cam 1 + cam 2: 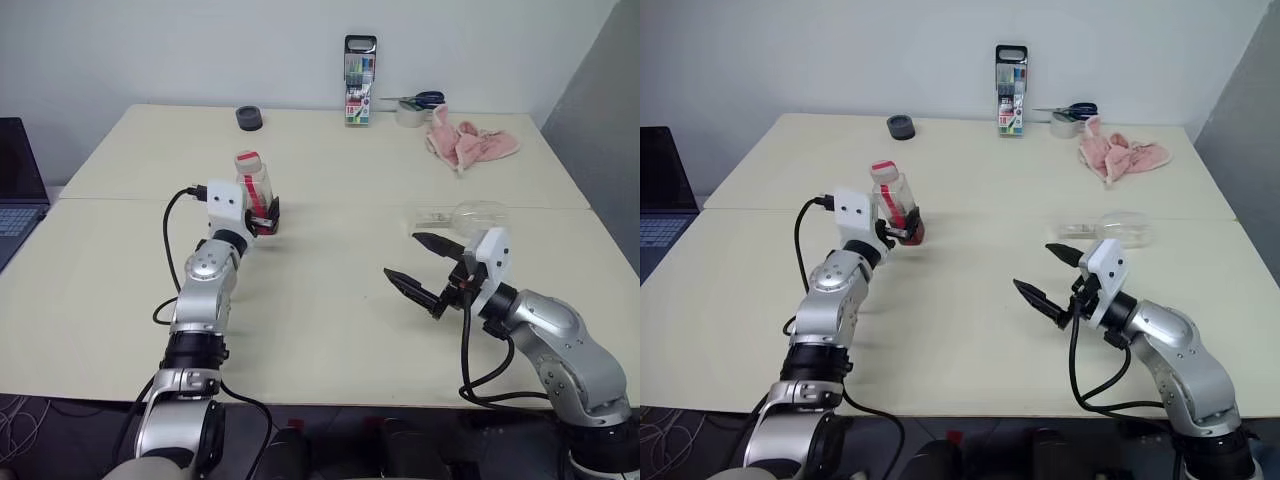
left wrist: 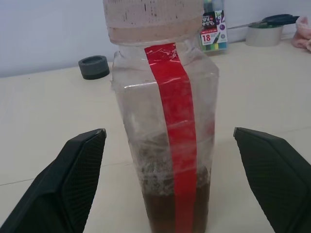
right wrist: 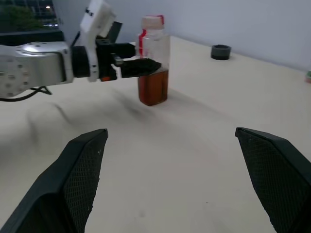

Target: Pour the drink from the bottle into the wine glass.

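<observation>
I'm looking at an office or lab room: two plain cream tables (image 1: 330, 330) pushed together against a bare white wall, a laptop (image 1: 15, 195) at far left, a marker-pen case (image 1: 359, 82), scissors (image 1: 420, 99) and tape roll (image 1: 408, 114) along the far edge.

Bottle (image 2: 165, 126) upright, drink (image 3: 152, 87) low; wine glass (image 1: 478, 214) seemingly toppled.

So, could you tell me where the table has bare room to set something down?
Bare: the wide stretch between the bottle and the right gripper, and the near edge of the table. Crowded: the far edge, with marker case, tape roll and pink cloth.
</observation>
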